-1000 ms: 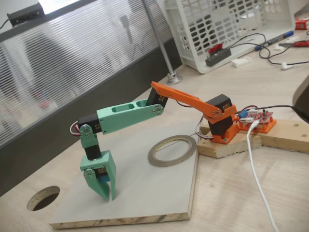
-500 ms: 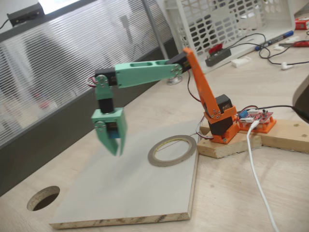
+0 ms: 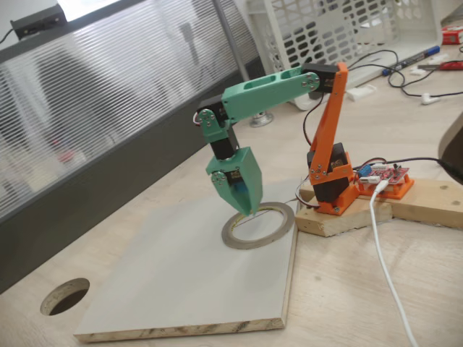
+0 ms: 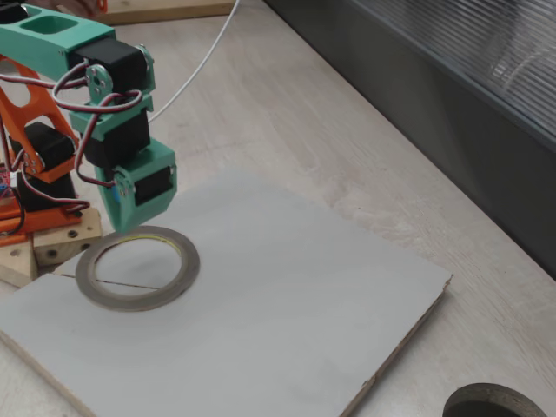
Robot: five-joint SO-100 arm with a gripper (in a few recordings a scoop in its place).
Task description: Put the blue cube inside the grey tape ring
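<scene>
The grey tape ring (image 3: 236, 237) lies flat on the pale grey board (image 3: 181, 289), near the arm's orange base. My green gripper (image 3: 248, 210) points down, its tips just above the ring's back-left rim. The blue cube (image 3: 239, 191) is out of sight between the jaws, which are shut on it. In the other fixed view the gripper (image 4: 119, 226) hangs over the far edge of the tape ring (image 4: 130, 302); whether it is over the opening or the rim is unclear, and the cube is not visible there.
A dark round hole (image 3: 65, 296) is cut in the tabletop left of the board, also seen as the hole (image 4: 491, 404). Wooden blocks (image 3: 340, 217) carry the arm's base and a red circuit board. A white cable (image 3: 383, 253) runs along the right. A white basket (image 3: 340, 36) stands behind.
The arm has lifted from the board's left front corner and swung right, carrying the blue cube from near the table hole to over the tape ring.
</scene>
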